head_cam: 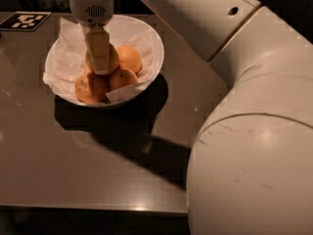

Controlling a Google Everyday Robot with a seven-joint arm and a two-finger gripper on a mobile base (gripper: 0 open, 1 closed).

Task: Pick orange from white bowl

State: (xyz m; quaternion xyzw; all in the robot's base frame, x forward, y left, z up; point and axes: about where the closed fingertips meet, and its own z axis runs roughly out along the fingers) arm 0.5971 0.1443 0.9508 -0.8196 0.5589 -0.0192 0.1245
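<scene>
gripper (101,66) hangs down into the white bowl (151,48), its tan tip across the front of the orange (113,61); we cannot tell whether it grips it. orange sits atop three smaller fruits (91,87) on crumpled paper (66,58), bowl on a grey table (73,160) near a printed marker (24,21)

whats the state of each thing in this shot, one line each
white bowl: upright on the table, holding fruit
paper: crumpled, lining the bowl
orange: in the bowl, atop the pile, partly hidden by the tool
smaller fruits: three, resting in the bowl beside the orange
tool: down inside the bowl, right at the orange
</scene>
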